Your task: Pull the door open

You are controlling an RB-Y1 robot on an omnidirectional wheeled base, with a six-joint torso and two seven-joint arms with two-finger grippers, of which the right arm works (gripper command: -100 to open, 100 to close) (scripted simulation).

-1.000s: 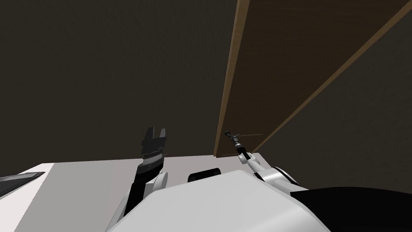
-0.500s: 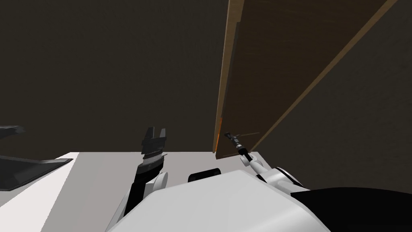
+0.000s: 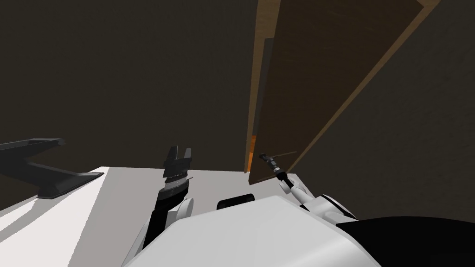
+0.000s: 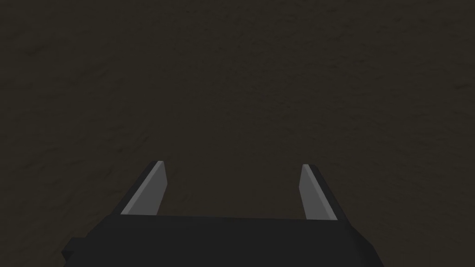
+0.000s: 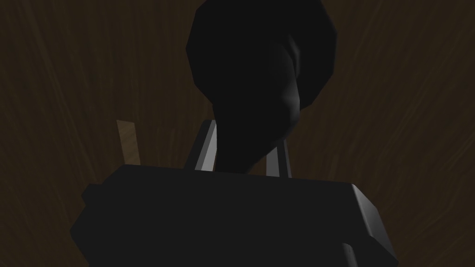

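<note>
A pale floor (image 3: 116,185) runs from near me to dark walls (image 3: 116,69), with a black, angular piece of furniture (image 3: 41,171) at the far left (what it is, I cannot tell). The left gripper (image 3: 180,149) hangs in front of the wall, its fingers (image 4: 148,187) spread wide with nothing between them. To the right, the right gripper (image 3: 263,155) is at the brown wood-grained door (image 3: 324,69), its fingers (image 5: 207,150) pinching the black handle (image 5: 259,65) from both sides. The door stands slightly ajar: an orange strip (image 3: 253,153) shows at its left edge, beside the lighter frame (image 3: 255,92).
</note>
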